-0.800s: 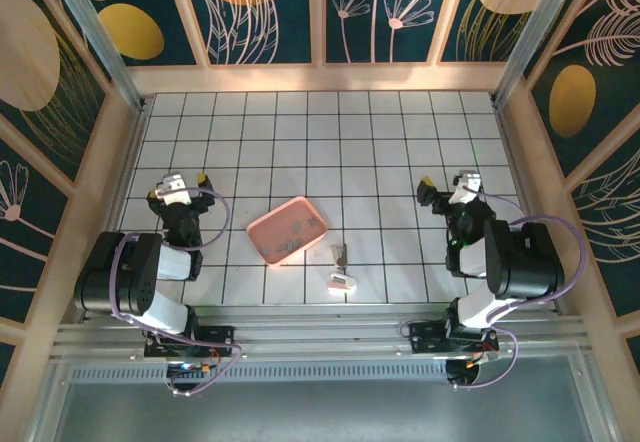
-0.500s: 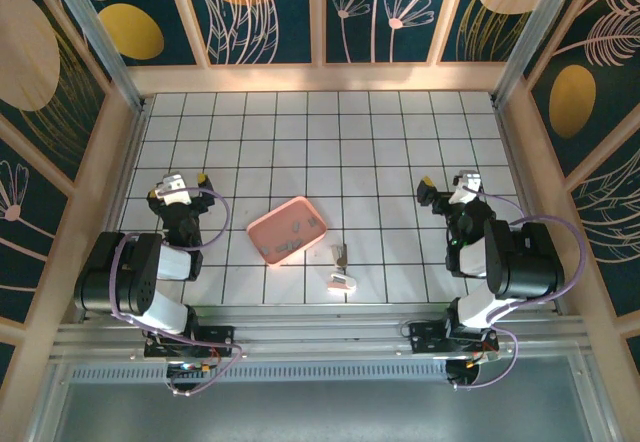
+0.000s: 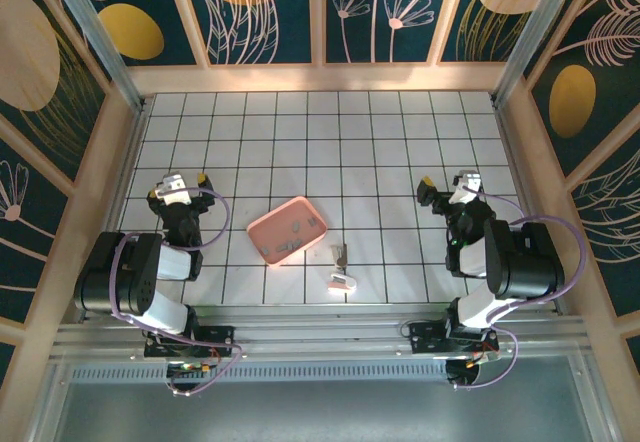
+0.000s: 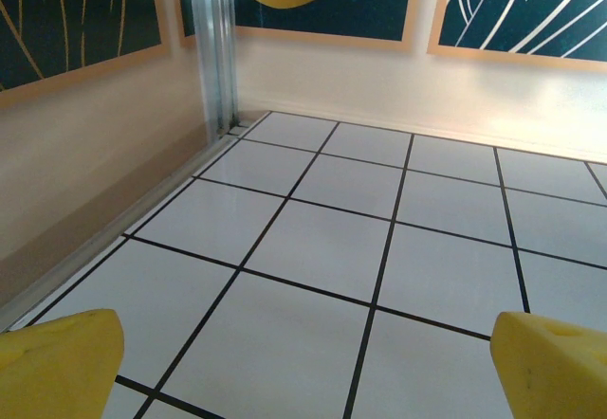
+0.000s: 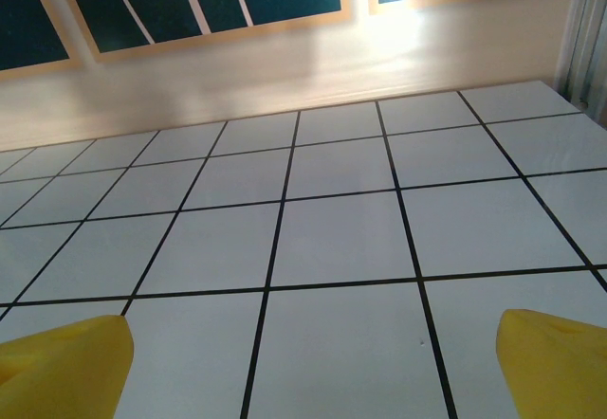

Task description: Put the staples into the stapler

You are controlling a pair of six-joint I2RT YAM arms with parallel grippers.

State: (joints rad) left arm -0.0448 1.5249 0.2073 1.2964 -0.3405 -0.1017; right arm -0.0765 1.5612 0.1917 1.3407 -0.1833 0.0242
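Note:
Small grey staples (image 3: 284,245) lie in a pink rectangular tray (image 3: 307,209) near the middle of the tiled table. Just right of the tray lies the stapler (image 3: 342,282), a small pale pink-white body with a grey metal part (image 3: 339,254) stretched out behind it. My left gripper (image 3: 180,184) stands open at the left side of the table, well apart from the tray. In the left wrist view its yellow fingertips (image 4: 62,362) frame bare tiles. My right gripper (image 3: 447,186) stands open at the right, with yellow fingertips (image 5: 555,357) over bare tiles.
White tiles with black grout cover the table (image 3: 320,132). Wooden walls with dark blue leaf panels (image 3: 260,12) close in the back and both sides. A metal post (image 4: 213,40) stands in the far left corner. Both arm bases sit at the near edge.

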